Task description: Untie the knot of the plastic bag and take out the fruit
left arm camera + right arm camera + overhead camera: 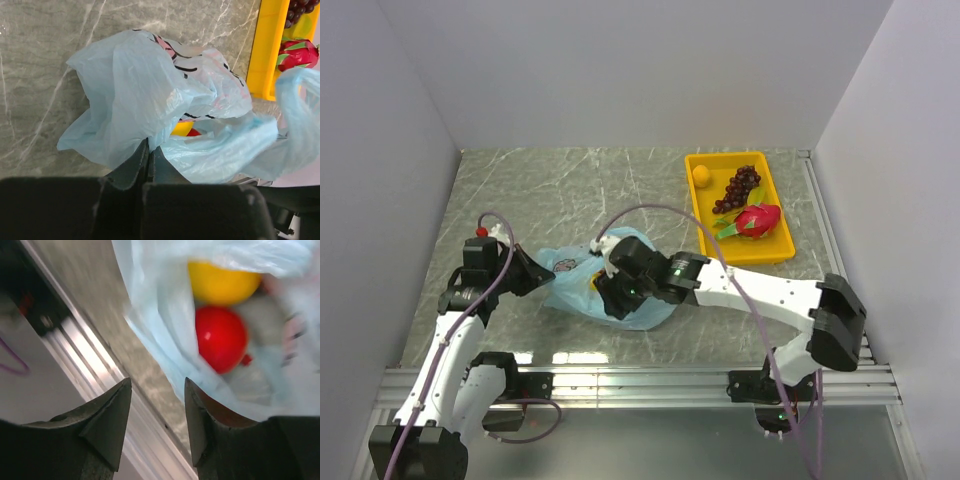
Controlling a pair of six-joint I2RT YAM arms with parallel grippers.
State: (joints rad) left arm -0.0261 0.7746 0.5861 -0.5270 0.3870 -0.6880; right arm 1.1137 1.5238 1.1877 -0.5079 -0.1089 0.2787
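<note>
The light blue plastic bag lies crumpled on the marble table between my two arms. My left gripper is shut, pinching a fold of the bag at its left edge. Through the bag's open mouth I see a yellow fruit and a bit of red apple. My right gripper hovers at the bag's front side, open, with nothing between its fingers. Just beyond its tips lie the yellow fruit and the red apple inside the plastic. The knot is out of view.
A yellow tray at the back right holds a grape bunch, a pink dragon fruit and a small yellow fruit. The metal rail runs along the near table edge, close under my right gripper.
</note>
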